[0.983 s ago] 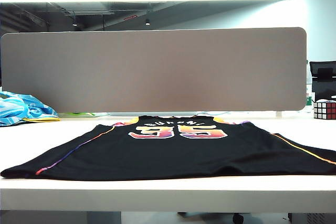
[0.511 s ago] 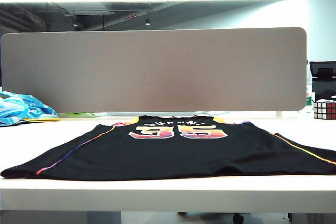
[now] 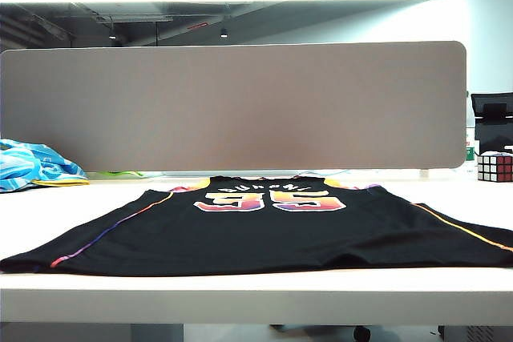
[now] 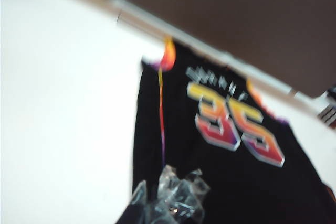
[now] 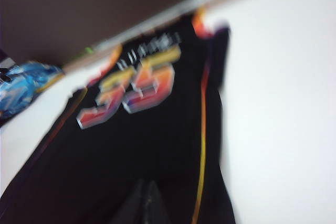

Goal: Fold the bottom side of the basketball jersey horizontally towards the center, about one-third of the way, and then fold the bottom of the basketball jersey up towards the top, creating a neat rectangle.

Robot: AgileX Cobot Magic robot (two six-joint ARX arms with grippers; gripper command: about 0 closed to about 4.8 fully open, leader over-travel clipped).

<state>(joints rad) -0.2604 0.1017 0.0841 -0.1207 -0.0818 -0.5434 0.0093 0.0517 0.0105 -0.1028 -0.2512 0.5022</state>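
A long grey partition panel [image 3: 232,106] stands across the back of a white counter [image 3: 256,294], under a bright ceiling light strip. The basketball jersey [image 3: 272,234] lies flat and spread in the middle of the counter, its hem toward the near edge and its neck toward the panel. It is black and sleeveless, with large white-outlined numerals 35 [image 3: 270,200] shading from yellow through orange to red and purple, a line of small white lettering above them, and a thin rainbow stripe [image 3: 112,230] running down each side seam. The armholes carry orange and yellow trim. A crumpled light-blue cloth [image 3: 36,164] sits at the far left of the counter, well apart from the jersey, and a puzzle cube [image 3: 494,166] at the far right.

Neither arm shows in the exterior view. In the blurred left wrist view the left tool [image 4: 170,203], its fingers wrapped in crinkled clear film, hangs over the jersey's hem side near one striped seam, clenched with nothing between the jaws. In the blurred right wrist view the right tool [image 5: 143,203] shows as a dark closed tip over the hem side beside the other stripe, likewise clenched and empty
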